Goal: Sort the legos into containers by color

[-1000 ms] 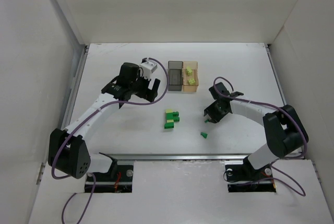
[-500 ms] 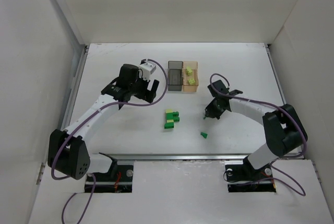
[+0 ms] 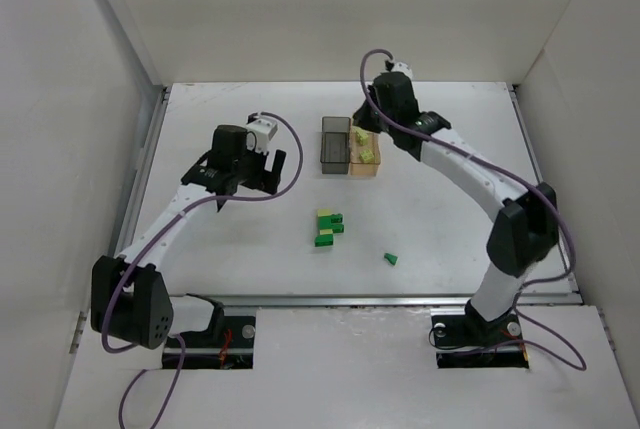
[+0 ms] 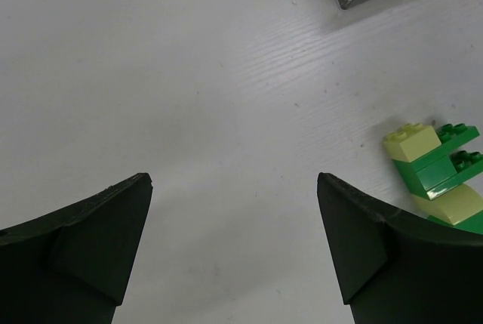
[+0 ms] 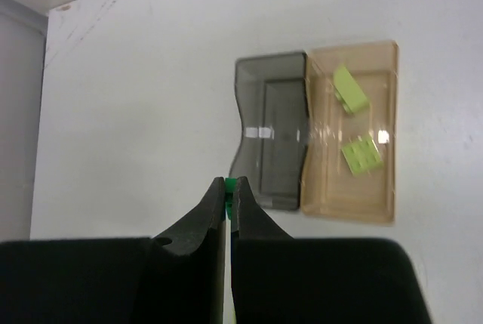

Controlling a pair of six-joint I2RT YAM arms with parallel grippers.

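Observation:
My right gripper is shut on a tiny dark green lego. In the top view it hangs over the back of the containers. The smoky grey container has no brick showing in it. The orange-tan container joined to it holds two pale yellow-green legos. My left gripper is open and empty above bare table, left of a cluster of green and yellow-green legos. In the top view it sits left of the grey container.
One dark green lego lies alone near the front, right of the cluster. White walls enclose the table on the left, back and right. A metal rail runs along the front edge.
My right arm has risen from the table by the lone green lego and swung back over the containers, carrying a green brick. My left gripper has drawn back to the left.

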